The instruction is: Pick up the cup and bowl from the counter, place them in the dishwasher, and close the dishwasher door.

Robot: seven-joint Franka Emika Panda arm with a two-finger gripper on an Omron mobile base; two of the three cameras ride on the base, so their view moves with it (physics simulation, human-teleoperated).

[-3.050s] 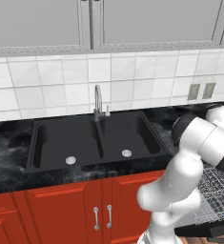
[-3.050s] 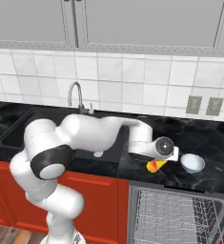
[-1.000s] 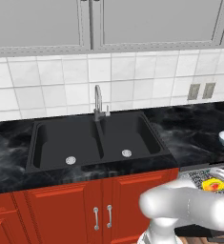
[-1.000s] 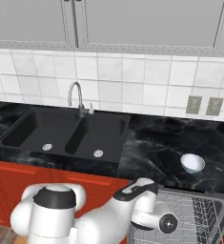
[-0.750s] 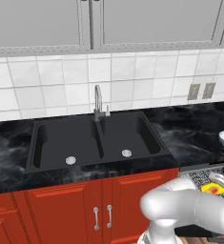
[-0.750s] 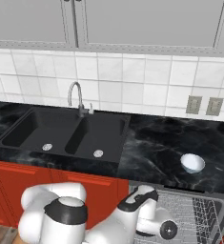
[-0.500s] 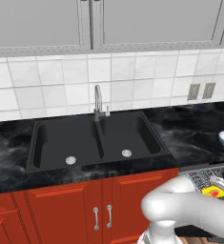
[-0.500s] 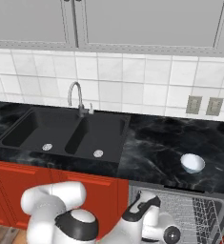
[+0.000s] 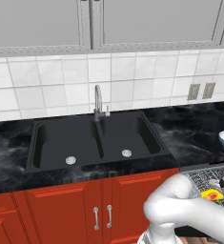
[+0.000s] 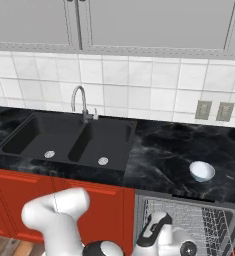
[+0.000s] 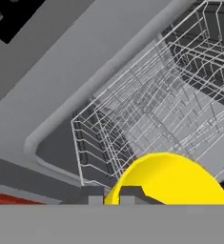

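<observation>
Your fingers [image 11: 127, 196] are clamped on the yellow cup [image 11: 168, 180], held low over the wire rack [image 11: 147, 114] of the open dishwasher [image 10: 189, 220] for release. The bowl [image 10: 202, 171] waits on the counter [image 10: 164, 155], your next pick.

Cup [image 9: 210, 195]: yellow, orange-red end showing in left base view, low over the grey wire rack of the open dishwasher [image 10: 189, 220]. Hand view: yellow curve of cup [image 11: 168, 178] close up, rack beyond. Bowl [image 10: 202, 171]: pale bluish-white, glossy, upright on the black veined surface [image 10: 159, 150], right of the sink, just behind the dishwasher opening. Dishwasher door: folded down open.
</observation>
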